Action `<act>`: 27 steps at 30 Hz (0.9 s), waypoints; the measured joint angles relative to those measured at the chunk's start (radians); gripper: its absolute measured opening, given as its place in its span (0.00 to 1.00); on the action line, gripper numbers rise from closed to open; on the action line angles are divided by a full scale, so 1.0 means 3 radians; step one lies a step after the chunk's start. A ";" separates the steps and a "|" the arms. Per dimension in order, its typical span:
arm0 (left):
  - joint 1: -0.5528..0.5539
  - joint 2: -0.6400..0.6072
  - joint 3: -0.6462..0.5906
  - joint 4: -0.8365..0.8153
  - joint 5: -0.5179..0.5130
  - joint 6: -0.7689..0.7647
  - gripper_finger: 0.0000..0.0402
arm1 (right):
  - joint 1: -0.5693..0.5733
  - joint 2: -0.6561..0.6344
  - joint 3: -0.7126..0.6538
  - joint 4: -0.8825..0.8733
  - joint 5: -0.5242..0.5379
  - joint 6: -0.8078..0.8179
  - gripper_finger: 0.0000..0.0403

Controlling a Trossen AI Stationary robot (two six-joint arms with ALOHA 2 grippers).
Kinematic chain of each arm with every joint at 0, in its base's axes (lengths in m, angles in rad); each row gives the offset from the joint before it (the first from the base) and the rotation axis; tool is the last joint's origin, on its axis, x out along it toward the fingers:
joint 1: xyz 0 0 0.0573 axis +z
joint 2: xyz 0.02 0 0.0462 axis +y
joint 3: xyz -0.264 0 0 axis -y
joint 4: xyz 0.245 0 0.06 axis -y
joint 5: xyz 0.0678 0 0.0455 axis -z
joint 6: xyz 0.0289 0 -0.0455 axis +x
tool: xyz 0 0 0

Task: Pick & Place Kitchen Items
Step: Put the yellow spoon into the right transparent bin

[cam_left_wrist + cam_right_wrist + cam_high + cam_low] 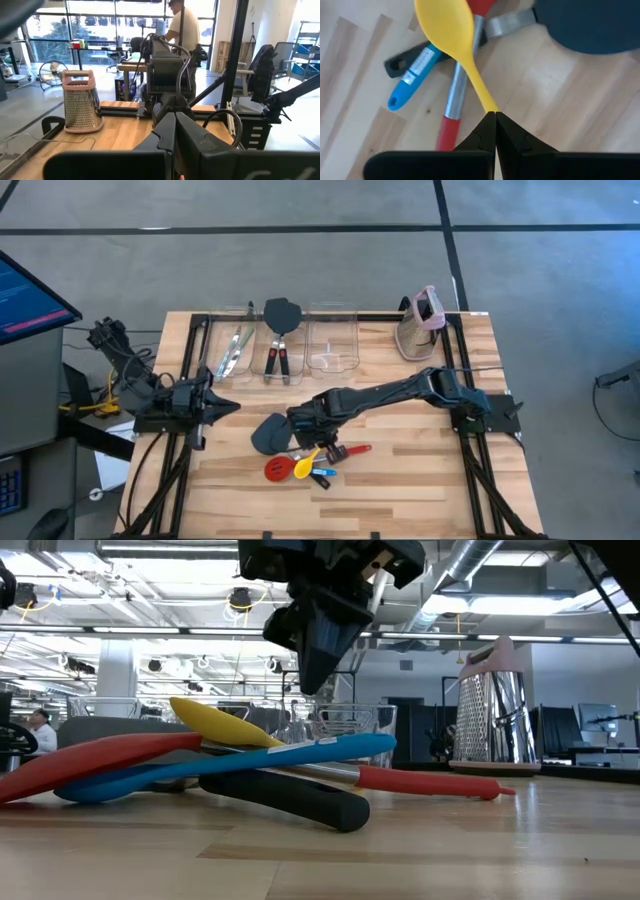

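While our right tool (pixel 495 116) hangs low over the near middle of the worktop (pixel 420 480), its fingers are pressed together with the thin end of the yellow spoon (pixel 451 35) right at their tips; whether the handle is actually pinched we cannot tell. Nearest the front edge lies the heap of utensils: the red slotted spoon (pixel 279 469) with its bowl toward the left, the yellow spoon across it, the blue spoon (pixel 324 472) just beside, a black handle (pixel 290 796) under them, and the red spoon's silvery shank (pixel 455 95) and red handle running out to the right; they overlap and touch one another. Just behind the heap, a dark grey spatula blade (pixel 268 434) shows beside the right arm's wrist. Our left tool (pixel 228 408) waits at the left side of the worktop, closed and holding nothing, well apart from the heap. Farther back, three clear bins (pixel 333 340) stand in a row along the far edge; the left one holds thin silvery-green knives (pixel 237 350); the middle one holds a dark spatula (pixel 281 315) whose blade leans over the far rim, with black-red handles (pixel 279 360) below it; the right one shows nothing we can make out. At the far right corner stands a box grater with a pink top (pixel 420 323), upright.
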 joint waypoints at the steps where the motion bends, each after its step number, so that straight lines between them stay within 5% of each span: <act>1: 0.0000 0.0002 0.0000 -0.0003 0.0000 0.0000 0.00 | -0.0001 -0.0001 -0.0055 0.0047 -0.0052 0.0001 0.00; 13: 0.0001 -0.0001 0.0000 -0.0018 -0.0072 0.0001 0.00 | 0.0002 -0.0494 -0.1031 0.0832 -0.0093 0.0248 0.00; 22: 0.0003 0.0006 -0.0006 -0.0021 -0.0128 0.0004 0.00 | -0.0021 -0.0560 -0.1129 0.1135 -0.0059 0.0251 0.01; 27: 0.0003 0.0005 -0.0005 -0.0015 -0.0142 0.0003 0.00 | -0.0050 -0.0487 -0.1130 0.1159 0.0027 0.0154 0.09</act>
